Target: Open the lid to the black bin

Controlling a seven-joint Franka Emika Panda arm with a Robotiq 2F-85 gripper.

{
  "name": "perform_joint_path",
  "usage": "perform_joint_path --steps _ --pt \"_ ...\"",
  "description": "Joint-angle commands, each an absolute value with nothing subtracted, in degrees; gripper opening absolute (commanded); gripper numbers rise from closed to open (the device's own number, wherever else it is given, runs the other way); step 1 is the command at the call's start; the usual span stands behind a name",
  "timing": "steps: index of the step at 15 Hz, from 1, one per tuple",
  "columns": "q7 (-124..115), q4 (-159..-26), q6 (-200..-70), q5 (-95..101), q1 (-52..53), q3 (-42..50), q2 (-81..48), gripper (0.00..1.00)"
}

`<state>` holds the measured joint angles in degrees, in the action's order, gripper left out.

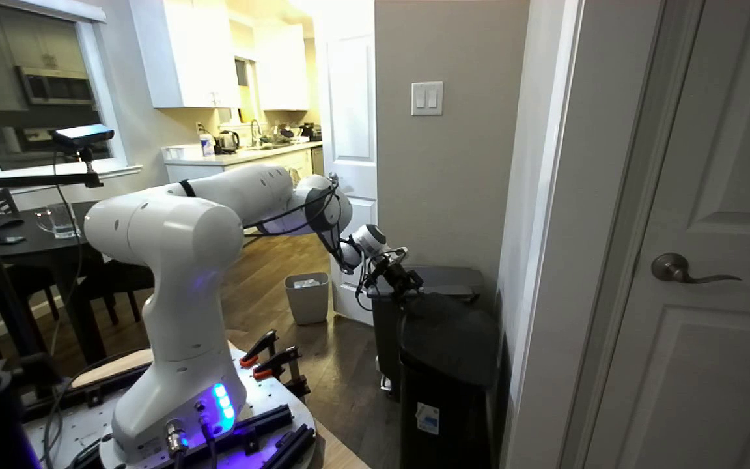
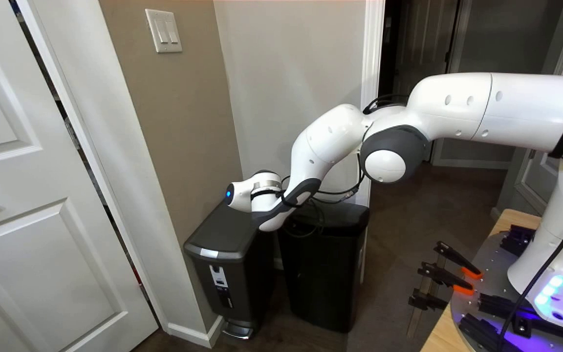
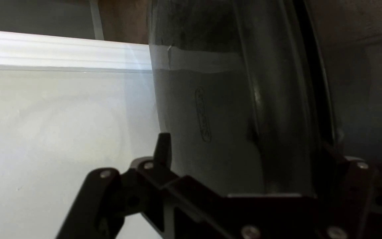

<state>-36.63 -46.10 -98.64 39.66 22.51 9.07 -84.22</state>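
Lid point(image 1: 451, 335) ahead of (parted) pincer point(image 3: 247, 141).

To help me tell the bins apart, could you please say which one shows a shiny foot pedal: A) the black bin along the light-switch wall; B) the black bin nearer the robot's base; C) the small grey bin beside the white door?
A: in an exterior view the shiny pedal juts from the foot of the bin along the light-switch wall; none shows on the other black bin.
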Motion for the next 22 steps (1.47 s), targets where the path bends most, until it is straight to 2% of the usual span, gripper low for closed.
perform_joint_path --steps 1,22 --pt "-36.4 -46.0 -98.7 38.8 22.9 9.8 -84.2 1.00" --pt "-36.9 -46.0 -98.1 38.8 23.7 9.8 -84.3 1.00"
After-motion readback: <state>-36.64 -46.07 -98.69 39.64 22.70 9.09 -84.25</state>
